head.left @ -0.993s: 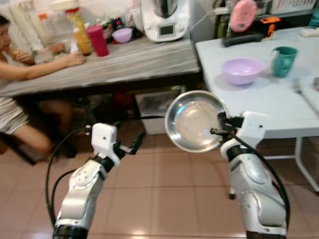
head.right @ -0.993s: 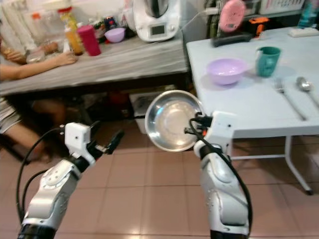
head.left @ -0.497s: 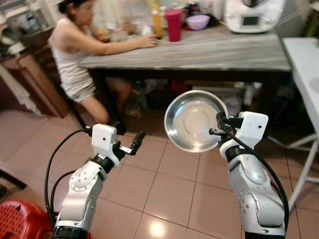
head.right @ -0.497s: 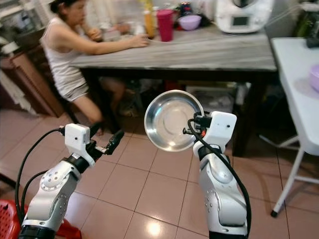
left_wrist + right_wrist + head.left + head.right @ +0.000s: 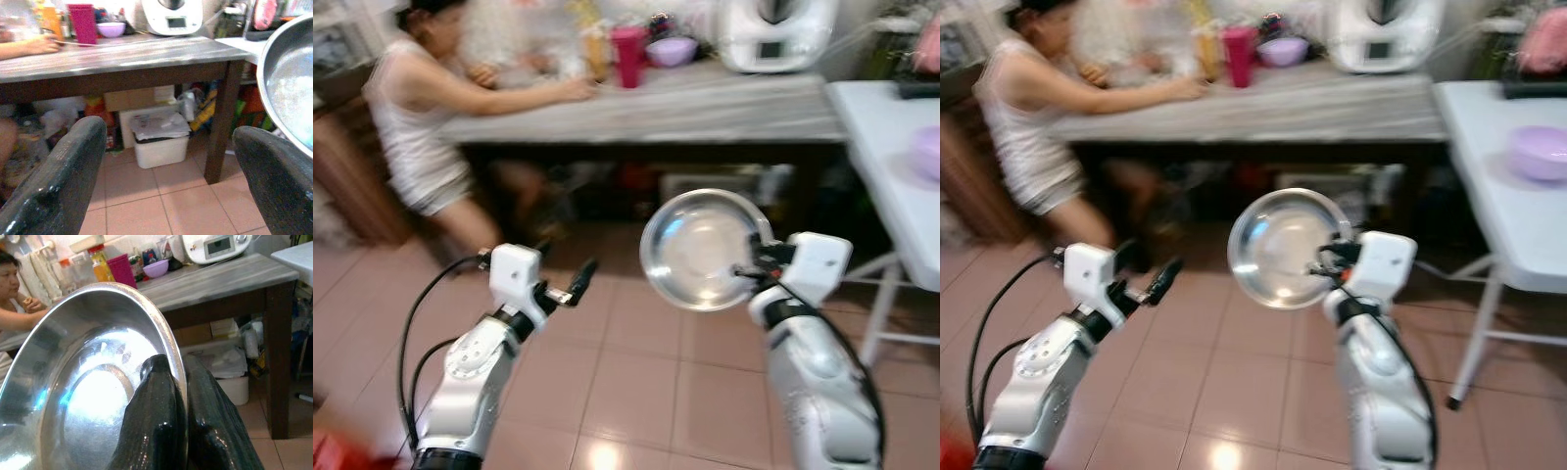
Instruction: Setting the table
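No writing on anything can be read; the head views are blurred. Nearest me, my right gripper (image 5: 178,396) is clamped on the rim of a steel bowl (image 5: 703,250), one black finger inside the rim and one outside. I hold the bowl up at chest height with my forearm raised, the bowl tipped on edge so its shiny hollow faces me, over the tiled floor (image 5: 636,382). My left gripper (image 5: 576,284) is raised beside it, forearm bent upward, fingers (image 5: 58,181) spread wide apart with nothing between them.

Beyond my arms stands a long grey wooden table (image 5: 705,103). Under it sits a white lidded bin (image 5: 159,137) among boxes and bags. A person (image 5: 416,127) sits at the table's left end, one arm stretched across the top. On the far edge stand a magenta cup (image 5: 628,54), an orange bottle (image 5: 50,17), a small lilac bowl (image 5: 671,49) and a white kitchen machine with a small screen (image 5: 769,34). To my right is a white table (image 5: 1518,211) carrying a lilac bowl (image 5: 1540,152), with a pink object (image 5: 1542,44) behind it.
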`<state>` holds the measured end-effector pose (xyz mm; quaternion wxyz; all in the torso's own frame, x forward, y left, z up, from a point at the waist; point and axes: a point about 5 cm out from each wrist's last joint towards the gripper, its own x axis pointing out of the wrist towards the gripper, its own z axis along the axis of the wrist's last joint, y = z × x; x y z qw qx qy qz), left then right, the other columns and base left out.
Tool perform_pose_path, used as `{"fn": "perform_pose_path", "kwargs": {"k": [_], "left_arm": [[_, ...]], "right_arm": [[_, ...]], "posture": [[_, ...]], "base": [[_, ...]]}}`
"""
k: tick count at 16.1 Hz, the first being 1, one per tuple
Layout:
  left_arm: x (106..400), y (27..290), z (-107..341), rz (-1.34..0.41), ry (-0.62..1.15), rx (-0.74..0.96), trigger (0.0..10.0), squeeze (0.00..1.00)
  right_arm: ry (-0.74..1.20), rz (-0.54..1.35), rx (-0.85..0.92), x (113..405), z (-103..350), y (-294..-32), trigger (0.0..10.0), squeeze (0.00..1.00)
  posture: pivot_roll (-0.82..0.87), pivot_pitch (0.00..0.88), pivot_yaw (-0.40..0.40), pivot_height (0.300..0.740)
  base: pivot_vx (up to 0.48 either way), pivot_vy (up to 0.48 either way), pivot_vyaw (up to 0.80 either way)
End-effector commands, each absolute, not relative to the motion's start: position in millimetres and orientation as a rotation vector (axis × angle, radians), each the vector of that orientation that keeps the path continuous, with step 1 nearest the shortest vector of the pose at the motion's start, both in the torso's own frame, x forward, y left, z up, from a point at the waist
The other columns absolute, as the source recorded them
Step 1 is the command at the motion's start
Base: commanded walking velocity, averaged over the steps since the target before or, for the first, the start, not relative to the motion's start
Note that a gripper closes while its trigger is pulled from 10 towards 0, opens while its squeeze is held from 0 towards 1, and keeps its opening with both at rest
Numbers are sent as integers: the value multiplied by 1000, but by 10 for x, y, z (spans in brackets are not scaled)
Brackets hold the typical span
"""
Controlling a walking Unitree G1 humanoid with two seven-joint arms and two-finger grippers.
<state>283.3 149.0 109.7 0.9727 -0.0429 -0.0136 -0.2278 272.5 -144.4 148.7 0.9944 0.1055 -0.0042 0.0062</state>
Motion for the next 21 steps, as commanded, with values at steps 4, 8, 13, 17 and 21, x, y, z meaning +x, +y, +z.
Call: {"fn": "perform_pose_path", "kwargs": {"k": [4, 8, 13, 17, 21], "left_arm": [[2849, 1437, 1141, -480, -45, -93, 10000, 0], [2840, 1411, 1135, -484, -44, -99, 10000, 0], [2824, 1366, 1118, -494, -40, -104, 10000, 0], [2810, 1355, 1104, -505, -34, -102, 10000, 0], [2798, 1341, 1092, -512, -29, -102, 10000, 0]], "right_arm": [[-55, 6, 201, 2711, 1593, -1479, 10000, 0], [-51, 9, 196, 2696, 1580, -1471, 10000, 0], [-50, 16, 189, 2708, 1588, -1465, 10000, 0], [-46, 20, 203, 2719, 1586, -1444, 10000, 0], [-45, 20, 202, 2727, 1583, -1447, 10000, 0]], "posture": [[-243, 0, 134, 740], [-244, 0, 128, 740], [-247, 0, 127, 740], [-247, 0, 127, 740], [-247, 0, 131, 740]], "base": [[428, 0, -102], [441, 0, 0], [442, 0, 0], [443, 0, -109], [438, 0, -248]]}}
